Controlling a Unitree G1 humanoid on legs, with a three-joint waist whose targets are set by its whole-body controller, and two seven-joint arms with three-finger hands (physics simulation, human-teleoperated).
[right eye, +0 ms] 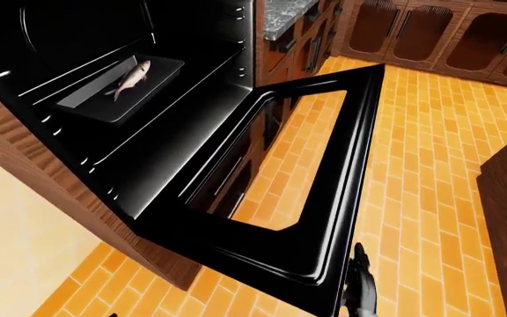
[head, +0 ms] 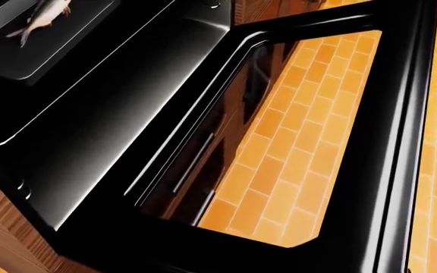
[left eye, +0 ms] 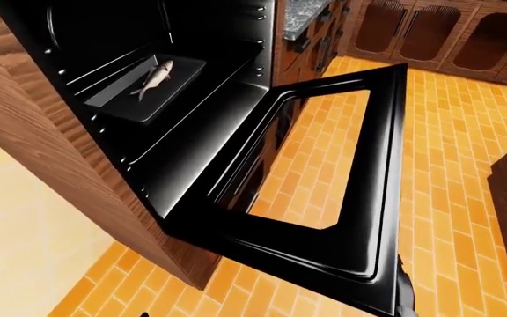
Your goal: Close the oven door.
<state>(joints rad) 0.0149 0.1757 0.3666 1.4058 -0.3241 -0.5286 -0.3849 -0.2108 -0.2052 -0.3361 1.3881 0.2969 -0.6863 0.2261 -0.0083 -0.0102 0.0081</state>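
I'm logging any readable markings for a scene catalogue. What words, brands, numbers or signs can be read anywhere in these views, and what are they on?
None: no text, brand, number or sign can be read in any view.
The open oven door shows only plain black frame and clear glass.
The tray with the fish bears no marking.
The wooden cabinet doors at the top are unlabelled.
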